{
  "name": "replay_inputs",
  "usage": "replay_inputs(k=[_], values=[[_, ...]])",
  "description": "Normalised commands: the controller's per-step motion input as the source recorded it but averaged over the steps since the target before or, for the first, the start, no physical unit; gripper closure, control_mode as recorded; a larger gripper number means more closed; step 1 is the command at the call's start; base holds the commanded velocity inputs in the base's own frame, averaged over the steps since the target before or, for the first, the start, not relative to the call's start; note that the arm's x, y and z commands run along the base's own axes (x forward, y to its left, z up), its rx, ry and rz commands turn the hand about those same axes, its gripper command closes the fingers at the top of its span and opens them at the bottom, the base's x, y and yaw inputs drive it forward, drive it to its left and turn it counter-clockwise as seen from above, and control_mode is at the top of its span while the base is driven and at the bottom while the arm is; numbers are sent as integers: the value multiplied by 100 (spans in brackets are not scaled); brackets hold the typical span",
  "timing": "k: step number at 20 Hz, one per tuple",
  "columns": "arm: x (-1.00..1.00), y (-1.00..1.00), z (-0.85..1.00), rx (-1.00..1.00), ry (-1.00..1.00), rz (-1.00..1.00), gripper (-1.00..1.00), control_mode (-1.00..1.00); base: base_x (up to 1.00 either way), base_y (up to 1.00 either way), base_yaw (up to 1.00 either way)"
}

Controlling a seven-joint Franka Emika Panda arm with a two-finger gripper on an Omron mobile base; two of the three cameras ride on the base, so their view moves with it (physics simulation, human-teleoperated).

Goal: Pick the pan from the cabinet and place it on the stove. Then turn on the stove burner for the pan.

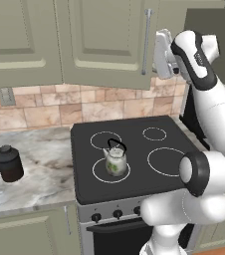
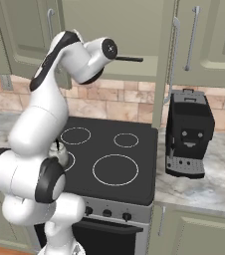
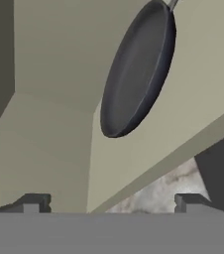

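Note:
The pan [image 3: 139, 69] is a dark round frying pan inside the cabinet [image 3: 49, 59], on a pale shelf, its short handle at the top edge of the rolled hand view. My gripper [image 3: 111, 203] is open, fingertips [image 3: 32, 203] wide apart, short of the pan and not touching it. From the left base the hand [image 1: 163, 54] is raised beside the sage-green cabinet [image 1: 104, 40]. From the right the gripper [image 2: 134, 59] points at the cabinet opening. Below lies the black stove [image 1: 134, 134], its widest stove burner [image 1: 167, 162] bare.
A small white kettle with a green pattern [image 1: 115, 160] stands on the stove's front-left ring. A black coffee machine [image 2: 189, 134] stands on the counter right of the stove. A dark canister [image 1: 9, 163] sits on the left counter. Black knobs [image 2: 107, 213] line the stove's silver front.

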Motion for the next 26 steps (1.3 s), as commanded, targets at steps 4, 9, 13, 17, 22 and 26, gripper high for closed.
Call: replay_inputs(k=[4, 9, 13, 17, 22, 26], values=[[-9, 36, 0, 0, 0, 5, -100, -100, 0, 0, 0], [-60, 37, 0, 0, -7, 10, -100, -100, 0, 0, 0], [-64, 44, 0, 0, -7, 10, -100, -100, 0, 0, 0], [-50, 57, 0, 0, -1, 10, -100, -100, 0, 0, 0], [-47, 67, 0, 0, 0, 9, -100, -100, 0, 0, 0], [-49, 70, 0, 0, 0, 9, -100, -100, 0, 0, 0]])
